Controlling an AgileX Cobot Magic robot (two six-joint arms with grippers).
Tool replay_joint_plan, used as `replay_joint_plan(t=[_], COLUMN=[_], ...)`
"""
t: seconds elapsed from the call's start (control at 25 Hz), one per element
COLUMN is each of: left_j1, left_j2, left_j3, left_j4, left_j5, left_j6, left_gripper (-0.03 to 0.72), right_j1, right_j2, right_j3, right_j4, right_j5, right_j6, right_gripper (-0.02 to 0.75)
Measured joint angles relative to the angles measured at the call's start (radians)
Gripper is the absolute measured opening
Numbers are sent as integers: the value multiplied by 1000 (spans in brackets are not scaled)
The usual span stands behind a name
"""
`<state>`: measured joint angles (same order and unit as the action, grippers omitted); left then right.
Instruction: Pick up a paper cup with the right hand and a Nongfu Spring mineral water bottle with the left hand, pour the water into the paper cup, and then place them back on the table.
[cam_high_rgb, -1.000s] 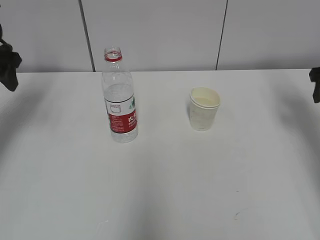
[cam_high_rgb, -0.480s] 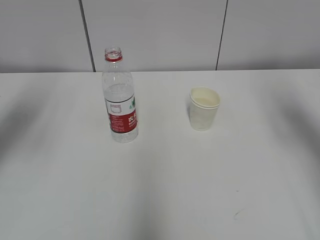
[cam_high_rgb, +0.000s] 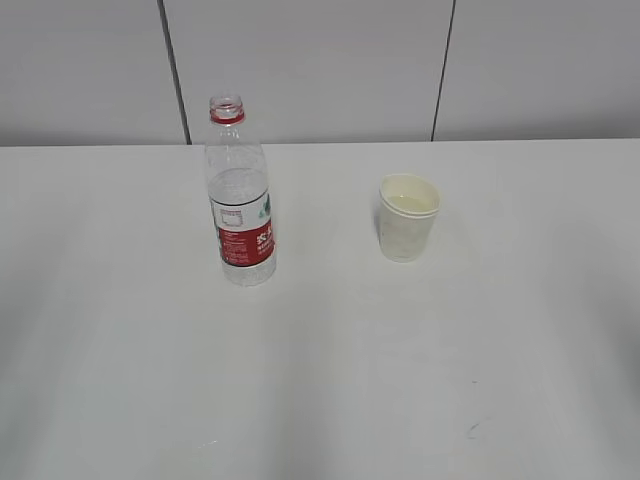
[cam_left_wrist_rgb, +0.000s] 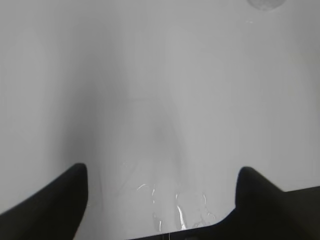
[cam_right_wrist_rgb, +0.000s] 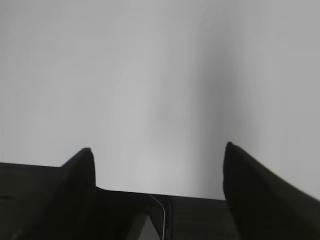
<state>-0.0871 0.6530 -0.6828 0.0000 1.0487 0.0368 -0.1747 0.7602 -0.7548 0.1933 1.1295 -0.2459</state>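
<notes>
Bottle (cam_high_rgb: 240, 195), uncapped, stands upright on the table (cam_high_rgb: 320, 380), well apart from the upright paper cup (cam_high_rgb: 407, 216). Left hand (cam_left_wrist_rgb: 160, 172) and right hand (cam_right_wrist_rgb: 158, 152) hover over bare tabletop, jaws apart, holding nothing.

Count on the table (cam_high_rgb: 330, 380): one Nongfu Spring mineral water bottle (cam_high_rgb: 241, 200), uncapped and upright; one paper cup (cam_high_rgb: 407, 217), upright. One table. Two grippers, seen only in the wrist views: left hand (cam_left_wrist_rgb: 162, 172), right hand (cam_right_wrist_rgb: 159, 152), each showing two fingers.
</notes>
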Motion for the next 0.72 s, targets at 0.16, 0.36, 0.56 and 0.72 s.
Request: replay_joint_plan(t=[0.16,0.36,0.56,0.72], left_j1=[0,0,0,0], left_j2=[-239,-445,-548,-571], left_j3=[114,155,158,159], left_j4=[5,25,26,28], left_j5=[2,38,44,44], left_j6=[0,0,-1,-7], left_gripper=[552,552,552,552], right_j1=[0,0,0,0], right_j2=[-150,-253,-404,-553], right_j3=[77,116,161,197], right_j4=[37,46,59,61], right_j5=[6,81,112,125], right_j6=[0,-10,-15,-15], right_gripper=[589,589,589,589])
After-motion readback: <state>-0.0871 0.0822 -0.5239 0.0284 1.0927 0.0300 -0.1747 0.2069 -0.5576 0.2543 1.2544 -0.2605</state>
